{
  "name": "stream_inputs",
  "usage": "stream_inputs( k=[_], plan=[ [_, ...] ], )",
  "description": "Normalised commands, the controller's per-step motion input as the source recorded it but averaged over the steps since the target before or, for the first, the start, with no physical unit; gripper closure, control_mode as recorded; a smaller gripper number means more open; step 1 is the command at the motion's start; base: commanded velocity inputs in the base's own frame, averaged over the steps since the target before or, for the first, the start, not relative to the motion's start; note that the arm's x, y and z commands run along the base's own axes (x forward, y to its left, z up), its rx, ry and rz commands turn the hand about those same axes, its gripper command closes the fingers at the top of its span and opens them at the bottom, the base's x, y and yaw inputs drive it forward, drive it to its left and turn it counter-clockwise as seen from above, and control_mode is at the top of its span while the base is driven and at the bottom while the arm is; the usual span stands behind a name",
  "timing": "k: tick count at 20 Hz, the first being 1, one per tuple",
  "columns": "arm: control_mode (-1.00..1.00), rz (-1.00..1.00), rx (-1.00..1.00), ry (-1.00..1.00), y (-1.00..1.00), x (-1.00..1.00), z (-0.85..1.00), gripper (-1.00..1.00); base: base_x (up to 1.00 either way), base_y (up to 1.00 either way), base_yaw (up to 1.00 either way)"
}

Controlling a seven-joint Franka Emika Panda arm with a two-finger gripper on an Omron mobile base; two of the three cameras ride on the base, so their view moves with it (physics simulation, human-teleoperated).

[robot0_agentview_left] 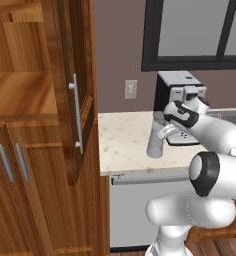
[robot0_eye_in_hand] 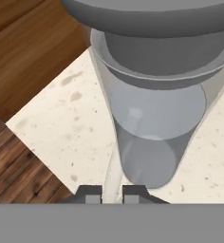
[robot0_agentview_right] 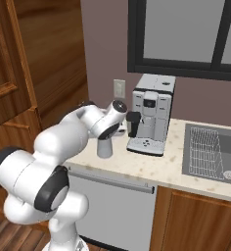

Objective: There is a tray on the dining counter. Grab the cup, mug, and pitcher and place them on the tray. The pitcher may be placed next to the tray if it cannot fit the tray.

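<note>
**Robot arm clamps onto grey pitcher at kitchen wall counter**

A tall wooden cabinet (robot0_agentview_left: pixel 40 125) with metal bar handles fills the left of the left base view, beside a beige speckled wall counter (robot0_agentview_left: pixel 125 140) that runs under a dark-framed window (robot0_agentview_right: pixel 186 34). Below the counter sits a white dishwasher front (robot0_agentview_right: pixel 112 206). A sink (robot0_agentview_right: pixel 213 154) with a wire rack is set into the counter at the right of the right base view. A silver and black coffee machine (robot0_agentview_right: pixel 151 112) stands against the wall just left of the sink, with a wall outlet (robot0_agentview_left: pixel 131 89) to its left.

The pitcher (robot0_agentview_left: pixel 155 137) stands upright on the counter just in front and to the left of the coffee machine, near the counter's front edge. The white arm reaches over to it from above and in front. In the hand view the gripper (robot0_eye_in_hand: pixel 112 193) has its two dark finger tips drawn nearly together, pinched on the pitcher's thin pale handle, with the grey body and darker lid looming close ahead.
</note>
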Motion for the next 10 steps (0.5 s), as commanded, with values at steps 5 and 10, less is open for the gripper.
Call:
stream_inputs(
  k=[5,10],
  plan=[
    [-1.0,0.0,0.0,-0.04,-0.01,-0.22,0.0,1.0,0.0,0.0,0.0],
    [-1.0,0.0,0.0,-0.1,0.0,-0.52,0.12,1.0,0.0,0.0,0.0]
  ],
)
